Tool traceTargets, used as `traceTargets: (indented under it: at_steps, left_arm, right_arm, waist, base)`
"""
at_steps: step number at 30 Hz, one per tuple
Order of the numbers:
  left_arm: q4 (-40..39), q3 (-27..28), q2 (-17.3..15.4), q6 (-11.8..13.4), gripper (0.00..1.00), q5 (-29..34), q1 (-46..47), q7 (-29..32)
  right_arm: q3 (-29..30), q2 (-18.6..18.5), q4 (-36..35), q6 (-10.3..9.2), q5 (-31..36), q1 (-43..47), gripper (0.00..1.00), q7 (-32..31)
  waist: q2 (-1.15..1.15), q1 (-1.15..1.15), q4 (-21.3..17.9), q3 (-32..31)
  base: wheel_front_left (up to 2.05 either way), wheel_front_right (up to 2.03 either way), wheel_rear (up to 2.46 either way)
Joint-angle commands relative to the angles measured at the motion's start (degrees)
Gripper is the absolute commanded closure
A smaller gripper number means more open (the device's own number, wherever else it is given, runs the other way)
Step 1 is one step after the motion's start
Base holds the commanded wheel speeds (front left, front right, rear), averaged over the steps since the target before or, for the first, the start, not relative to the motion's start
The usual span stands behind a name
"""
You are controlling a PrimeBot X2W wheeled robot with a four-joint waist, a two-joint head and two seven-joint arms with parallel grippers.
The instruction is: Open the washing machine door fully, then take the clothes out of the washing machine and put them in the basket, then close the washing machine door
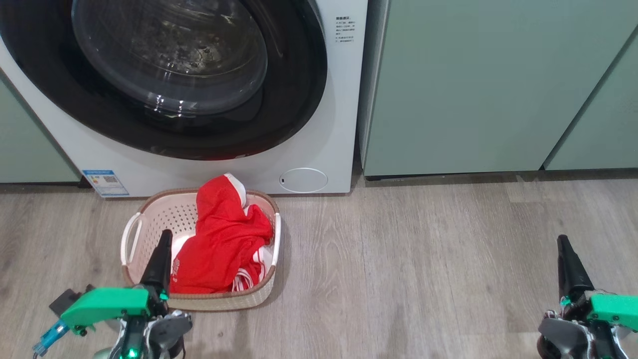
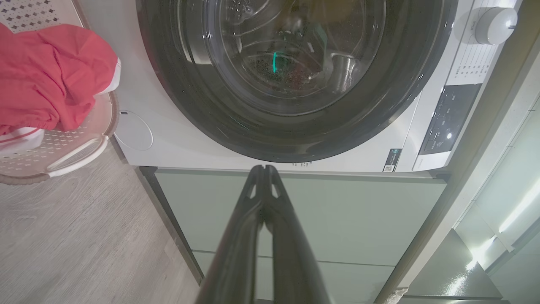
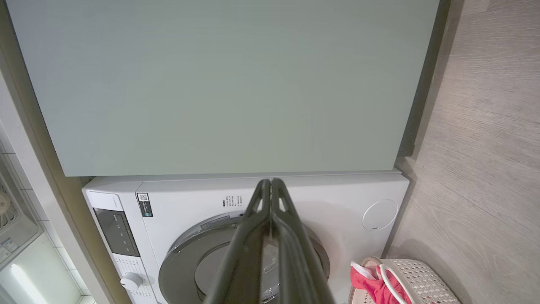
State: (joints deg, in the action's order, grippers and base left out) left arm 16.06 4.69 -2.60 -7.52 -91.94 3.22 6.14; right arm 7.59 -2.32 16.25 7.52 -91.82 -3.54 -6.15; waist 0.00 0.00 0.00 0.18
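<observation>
Left gripper and right gripper: both clenched, empty. The round, glossy black-rimmed glass washing machine door appears shut on the white front-loading washing machine. It lies at 12 o'clock from the left gripper, the nearer arm. The red, white-trimmed fabric clothes lie heaped 12-to-6 in the cream perforated plastic basket. Count: one door, one basket, one heap.

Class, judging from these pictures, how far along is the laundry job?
Done: the red clothes lie in the basket, and the washing machine door looks shut. In hand: nothing; the left pincer and right pincer are shut and empty. Left: seemingly nothing.
</observation>
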Motion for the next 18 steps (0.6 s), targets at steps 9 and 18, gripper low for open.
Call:
traceTargets:
  at_steps: [9,18]
  left_arm:
    - [-2.0,1.8,-0.3,0.0,1.00,-0.2,3.0,0.4]
    - [-2.0,1.8,-0.3,0.0,1.00,-0.2,3.0,0.4]
  right_arm:
    - [-1.1,-0.6,-2.2,-0.03,-0.3,-2.6,1.00,-0.3]
    - [-1.1,-0.6,-2.2,-0.03,-0.4,-2.6,1.00,-0.3]
  waist:
    - [0.00,0.00,0.0,0.0]
    - [0.00,0.00,0.0,0.0]
  base:
    - [0.00,0.00,0.00]
    - [0.00,0.00,0.00]
